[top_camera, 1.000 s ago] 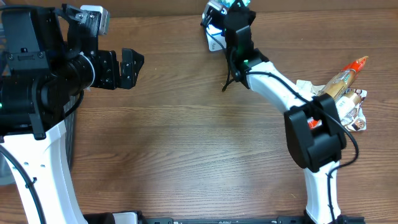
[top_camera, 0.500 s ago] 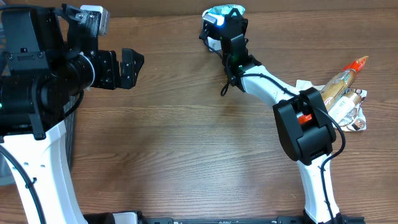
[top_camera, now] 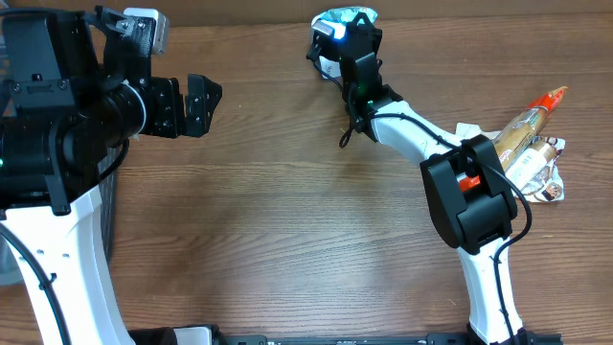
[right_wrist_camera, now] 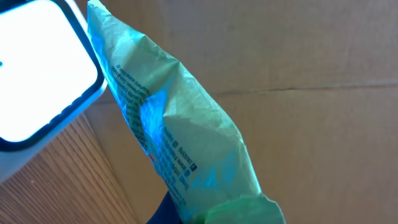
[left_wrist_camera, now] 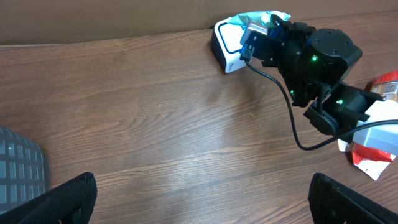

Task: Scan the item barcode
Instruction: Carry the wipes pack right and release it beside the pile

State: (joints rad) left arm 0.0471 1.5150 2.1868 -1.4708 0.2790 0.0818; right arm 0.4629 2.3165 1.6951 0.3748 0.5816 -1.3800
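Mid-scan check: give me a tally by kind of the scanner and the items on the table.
Barcode scanner: 1
Green packet: 1
Orange-tipped brown pack: 1
White-and-red packet: 1 (the pile may hide more)
Total: 4

Worktop [top_camera: 287,220]: brown wood grain. Near its right edge lies a small heap. A brown pouch [top_camera: 525,123] with an orange tip lies tilted across white wrappers [top_camera: 544,174], touching them. One wrapper [left_wrist_camera: 368,157] is red and white. Far left: a grey gridded object [left_wrist_camera: 18,169], cut off by the frame. Behind: a cardboard wall [right_wrist_camera: 311,50] with one horizontal crease.
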